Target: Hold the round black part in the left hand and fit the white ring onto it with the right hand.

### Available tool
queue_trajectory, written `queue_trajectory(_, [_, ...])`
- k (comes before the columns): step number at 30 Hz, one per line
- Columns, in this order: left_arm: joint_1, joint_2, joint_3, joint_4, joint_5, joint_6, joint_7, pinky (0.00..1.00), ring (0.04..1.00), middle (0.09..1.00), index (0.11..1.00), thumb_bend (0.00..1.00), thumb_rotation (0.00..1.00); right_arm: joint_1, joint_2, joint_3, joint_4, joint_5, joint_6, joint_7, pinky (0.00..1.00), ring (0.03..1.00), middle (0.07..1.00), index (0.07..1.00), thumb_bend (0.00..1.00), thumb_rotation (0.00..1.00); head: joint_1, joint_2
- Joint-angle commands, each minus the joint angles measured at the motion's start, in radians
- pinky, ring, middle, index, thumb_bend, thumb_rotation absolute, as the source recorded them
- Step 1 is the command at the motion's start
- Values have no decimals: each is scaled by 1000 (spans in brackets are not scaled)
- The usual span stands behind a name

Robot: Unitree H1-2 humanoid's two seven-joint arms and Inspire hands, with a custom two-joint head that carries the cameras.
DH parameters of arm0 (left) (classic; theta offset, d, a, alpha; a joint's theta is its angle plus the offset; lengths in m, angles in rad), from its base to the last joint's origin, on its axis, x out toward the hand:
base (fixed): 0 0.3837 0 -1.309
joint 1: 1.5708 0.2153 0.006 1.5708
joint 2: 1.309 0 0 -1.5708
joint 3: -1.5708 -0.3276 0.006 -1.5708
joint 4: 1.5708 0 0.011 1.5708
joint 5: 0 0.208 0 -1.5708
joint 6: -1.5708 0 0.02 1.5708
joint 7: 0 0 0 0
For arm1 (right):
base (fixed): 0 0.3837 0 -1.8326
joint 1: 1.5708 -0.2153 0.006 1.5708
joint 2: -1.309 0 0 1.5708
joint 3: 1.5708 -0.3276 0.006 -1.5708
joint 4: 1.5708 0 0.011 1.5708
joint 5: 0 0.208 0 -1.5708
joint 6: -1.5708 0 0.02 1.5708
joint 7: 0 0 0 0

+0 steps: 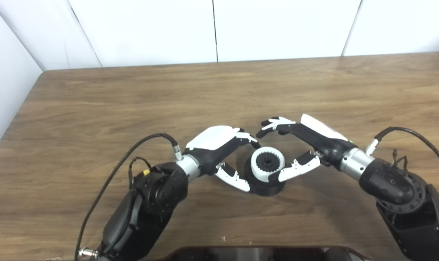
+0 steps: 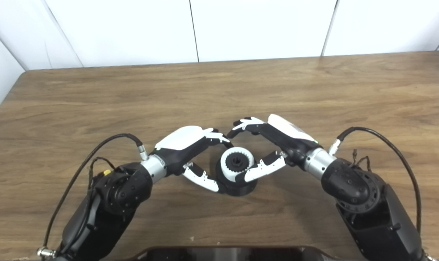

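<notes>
Sitting on part: the white ring (image 1: 267, 164) rests on top of the round black part (image 1: 264, 181), toothed inner edge facing up, a dark hub showing in its middle
Black part: stands on the wooden table (image 1: 96, 108), between the two hands
Left hand (image 1: 219, 150): curled around the part's left side, thumb low against the base, fingers arched behind; cannot tell if they truly grip
Right hand (image 1: 301, 145): spread, thumb touching the ring's right edge, fingers arched clear above and behind it
Cables (image 1: 107, 181): loop off both wrists
</notes>
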Motion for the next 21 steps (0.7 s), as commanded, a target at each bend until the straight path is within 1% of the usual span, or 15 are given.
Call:
queue_trajectory(1, [-22, 0, 17, -52, 7, 7, 15, 854, 982, 928, 827, 943, 363, -24, 4, -19, -17, 1, -11, -26, 883, 971, 938, 817, 905, 408, 1, 1])
queue_trajectory(5, [-13, 5, 30, -66, 9, 12, 23, 858, 974, 931, 853, 950, 373, -24, 13, -26, -20, -9, -2, -35, 858, 956, 952, 838, 903, 421, 0, 1])
queue_trajectory(8, [0, 8, 57, -88, -5, 38, 18, 859, 978, 940, 888, 972, 371, -23, 18, -36, -27, -6, 3, -41, 851, 950, 954, 843, 898, 420, -3, 1])
queue_trajectory(11, [15, 11, 95, -115, -32, 59, 16, 864, 979, 947, 916, 981, 359, -22, 17, -46, -37, -5, 15, -40, 864, 952, 956, 854, 885, 433, -5, 0])
queue_trajectory(13, [27, 10, 127, -136, -57, 85, 15, 867, 980, 957, 938, 983, 352, -18, 23, -59, -45, 1, 23, -47, 866, 950, 954, 860, 875, 434, -7, 0])
queue_trajectory(14, [35, 6, 148, -148, -75, 99, 15, 869, 981, 964, 954, 979, 369, -14, 29, -71, -48, 15, 28, -53, 865, 946, 952, 864, 865, 441, -7, 0])
queue_trajectory(16, [59, -18, 205, -175, -99, 116, 10, 864, 981, 981, 985, 959, 463, -3, 45, -100, -51, 57, 35, -64, 870, 941, 951, 872, 817, 448, -5, 1])
queue_trajectory(17, [74, -31, 233, -186, -111, 118, 20, 856, 977, 987, 994, 943, 539, 3, 53, -113, -53, 72, 44, -69, 872, 942, 954, 879, 787, 478, -5, 0])
queue_trajectory(18, [88, -42, 253, -196, -122, 118, 32, 852, 971, 988, 997, 921, 615, 8, 59, -122, -56, 78, 53, -73, 873, 943, 955, 885, 768, 511, -6, -1])
queue_trajectory(19, [107, -57, 277, -204, -145, 117, 61, 849, 966, 989, 999, 901, 679, 14, 64, -129, -60, 77, 63, -78, 869, 942, 955, 889, 755, 545, -7, -1])
queue_trajectory(20, [124, -74, 298, -211, -164, 116, 88, 863, 966, 995, 996, 831, 816, 19, 69, -135, -61, 78, 68, -86, 847, 935, 953, 897, 730, 649, -7, -2])
queue_trajectory(21, [142, -93, 321, -217, -193, 113, 112, 865, 966, 996, 996, 821, 831, 25, 74, -141, -61, 79, 67, -96, 844, 934, 953, 898, 727, 662, -7, -2])
